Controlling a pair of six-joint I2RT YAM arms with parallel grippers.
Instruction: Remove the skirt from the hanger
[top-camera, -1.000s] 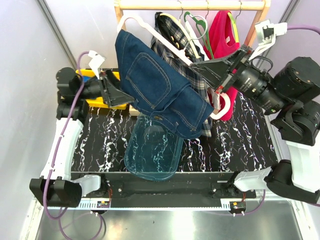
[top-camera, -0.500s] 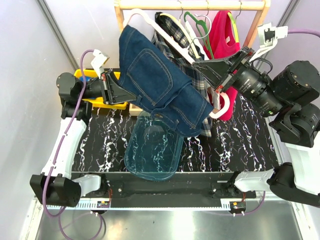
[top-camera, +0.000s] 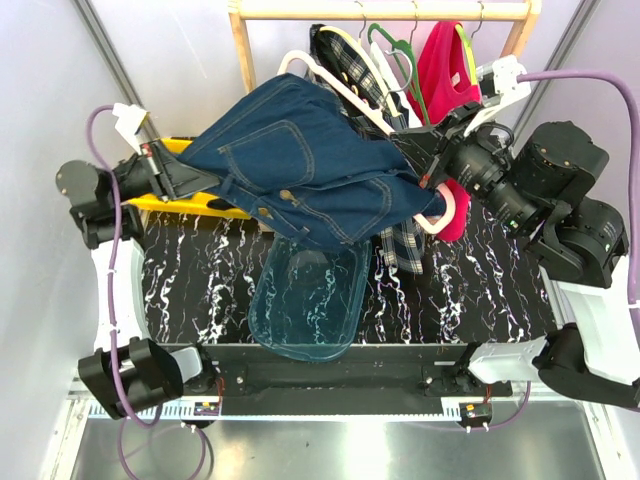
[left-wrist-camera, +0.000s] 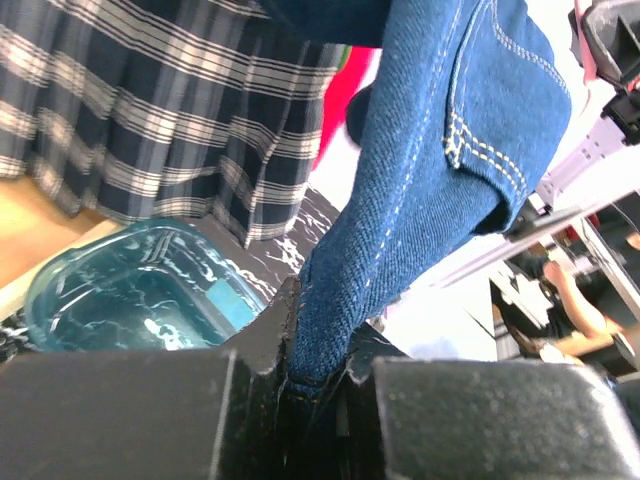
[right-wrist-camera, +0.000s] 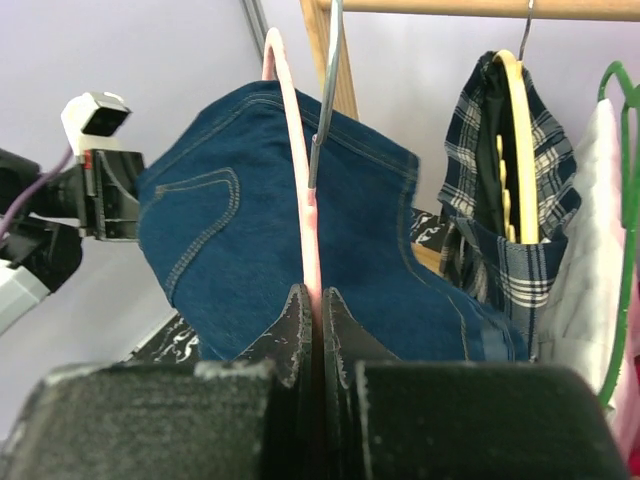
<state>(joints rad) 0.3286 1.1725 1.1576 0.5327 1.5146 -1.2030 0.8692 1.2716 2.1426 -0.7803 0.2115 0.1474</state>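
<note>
Blue denim skirt (top-camera: 310, 180) stretching sideways across upper centre, left end effector (left-wrist-camera: 318, 375) pinching its edge, right end effector (right-wrist-camera: 314, 310) clamping pink plastic hanger (right-wrist-camera: 309, 240).

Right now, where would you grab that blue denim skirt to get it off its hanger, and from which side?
The stitched outer edge of the blue denim skirt, from the left. It sticks out clear of the pale pink plastic hanger and is thin enough to pinch; the left gripper is shut on it there, the right gripper on the hanger.
</note>
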